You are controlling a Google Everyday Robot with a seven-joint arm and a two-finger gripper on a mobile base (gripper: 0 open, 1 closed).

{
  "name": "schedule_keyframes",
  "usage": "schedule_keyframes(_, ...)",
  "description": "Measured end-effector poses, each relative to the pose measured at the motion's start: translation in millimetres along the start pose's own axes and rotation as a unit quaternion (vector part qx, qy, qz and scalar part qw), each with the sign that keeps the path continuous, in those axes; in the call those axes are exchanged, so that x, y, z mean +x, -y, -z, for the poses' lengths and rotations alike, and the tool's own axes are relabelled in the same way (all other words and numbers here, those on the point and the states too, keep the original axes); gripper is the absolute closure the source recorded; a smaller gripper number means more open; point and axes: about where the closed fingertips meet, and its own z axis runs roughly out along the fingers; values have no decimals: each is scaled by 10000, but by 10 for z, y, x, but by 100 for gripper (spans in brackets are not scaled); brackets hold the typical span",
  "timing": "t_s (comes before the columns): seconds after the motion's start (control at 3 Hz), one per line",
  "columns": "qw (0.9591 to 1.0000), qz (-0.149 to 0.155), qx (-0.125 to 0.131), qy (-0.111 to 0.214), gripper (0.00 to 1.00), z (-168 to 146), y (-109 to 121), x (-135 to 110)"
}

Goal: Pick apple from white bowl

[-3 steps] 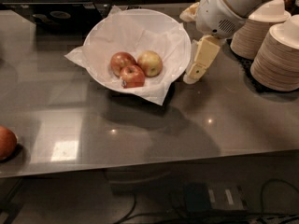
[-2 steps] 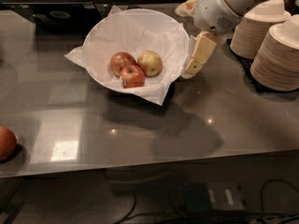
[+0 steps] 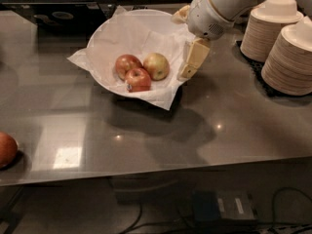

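The white bowl, lined with crinkled white paper, sits on the grey counter at the back centre. Three apples lie in it. The pale yellow-green apple is the rightmost, touching two darker red apples to its left. My gripper hangs over the bowl's right rim, just right of the pale apple and apart from it. It is open and empty: one beige finger points down beside the apple, and the other shows near the bowl's far rim.
Two tall stacks of beige paper bowls stand on a black mat at the right. An orange-red fruit lies at the counter's left edge. Cables and a box lie on the floor below the front edge.
My gripper has moved left from beside the bowl to over its right rim, closer to the pale apple. The apples and bowl have not moved.
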Motion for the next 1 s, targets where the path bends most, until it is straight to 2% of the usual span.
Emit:
schedule_keyframes(0.67,9999,44,-98,-120,21,-267,72,53)
schedule_keyframes(1.0,9999,86,-110,-45,28,-353,155,64)
